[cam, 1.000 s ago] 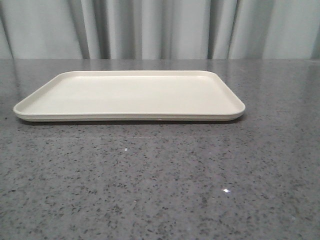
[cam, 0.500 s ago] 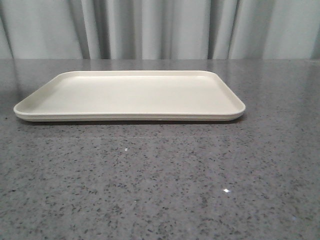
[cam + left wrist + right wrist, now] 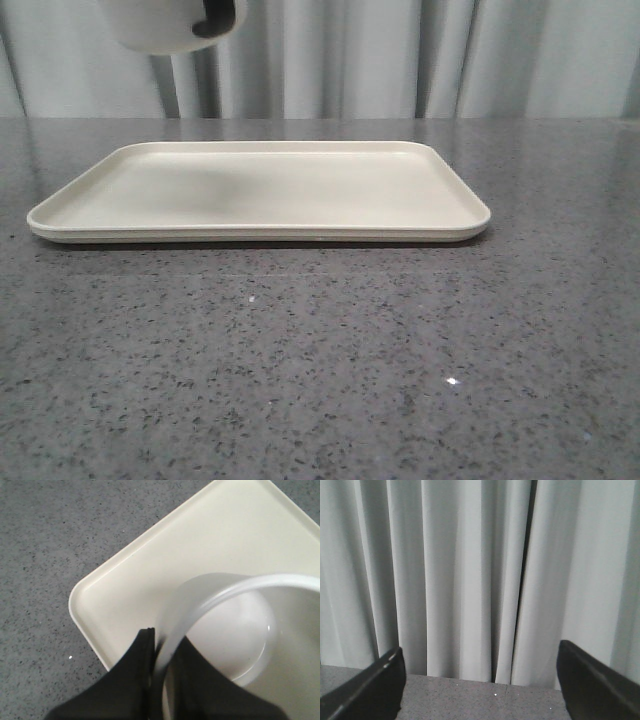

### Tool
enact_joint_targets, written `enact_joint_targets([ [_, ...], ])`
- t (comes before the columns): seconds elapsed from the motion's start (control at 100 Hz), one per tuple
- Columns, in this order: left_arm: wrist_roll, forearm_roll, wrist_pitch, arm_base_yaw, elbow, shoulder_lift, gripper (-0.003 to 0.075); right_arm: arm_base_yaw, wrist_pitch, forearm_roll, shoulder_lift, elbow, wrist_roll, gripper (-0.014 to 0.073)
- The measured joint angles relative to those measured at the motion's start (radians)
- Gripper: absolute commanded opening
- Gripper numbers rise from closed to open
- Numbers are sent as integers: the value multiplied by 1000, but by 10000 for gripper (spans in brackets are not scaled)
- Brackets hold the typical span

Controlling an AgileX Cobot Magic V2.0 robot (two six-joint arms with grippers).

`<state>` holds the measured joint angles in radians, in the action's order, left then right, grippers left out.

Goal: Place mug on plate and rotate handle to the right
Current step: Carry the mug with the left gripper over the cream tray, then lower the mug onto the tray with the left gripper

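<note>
The white mug [image 3: 165,25] hangs in the air at the top left of the front view, above the left part of the plate [image 3: 430,222]. Its black handle [image 3: 218,18] shows on its right side. In the left wrist view my left gripper [image 3: 162,652] is shut on the mug's rim [image 3: 200,605], one finger outside and one inside, over the plate's corner [image 3: 100,595]. The smiley face is hidden. My right gripper [image 3: 480,680] is open and empty, facing the curtain; it is out of the front view.
The plate lies on a grey speckled table [image 3: 320,380]. A pale pleated curtain [image 3: 340,60] hangs behind the table's far edge. The mug casts a faint shadow on the plate's left half [image 3: 215,195].
The mug, held by my left gripper, has come into the front view at the top left, above the plate. Its shadow now falls on the plate.
</note>
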<state>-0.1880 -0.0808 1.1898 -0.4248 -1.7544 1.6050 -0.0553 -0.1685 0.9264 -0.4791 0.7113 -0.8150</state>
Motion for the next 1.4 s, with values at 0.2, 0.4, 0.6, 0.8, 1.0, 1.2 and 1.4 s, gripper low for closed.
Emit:
enact_joint_targets([
  [0.2, 0, -21, -33, -16, -8, 96, -20, 0, -1, 0, 0, 0, 0, 615],
  [0.4, 0, -46, -54, -16, -8, 151, -20, 0, -1, 0, 0, 0, 0, 615],
  [0.6, 0, -61, -63, -16, -8, 177, -20, 0, -2, 0, 0, 0, -1, 615],
  [0.8, -17, -69, -64, -40, -8, 205, -20, 0, -2, 0, 0, 0, -1, 615],
  [1.0, -22, -75, -56, -63, -8, 247, -20, 0, -2, 0, 0, 0, -1, 615],
  [1.2, -22, -75, -56, -63, -8, 256, -20, 0, -2, 0, 0, 0, -1, 615],
  [1.4, -22, -75, -54, -63, -8, 262, -20, 0, -2, 0, 0, 0, -1, 615],
])
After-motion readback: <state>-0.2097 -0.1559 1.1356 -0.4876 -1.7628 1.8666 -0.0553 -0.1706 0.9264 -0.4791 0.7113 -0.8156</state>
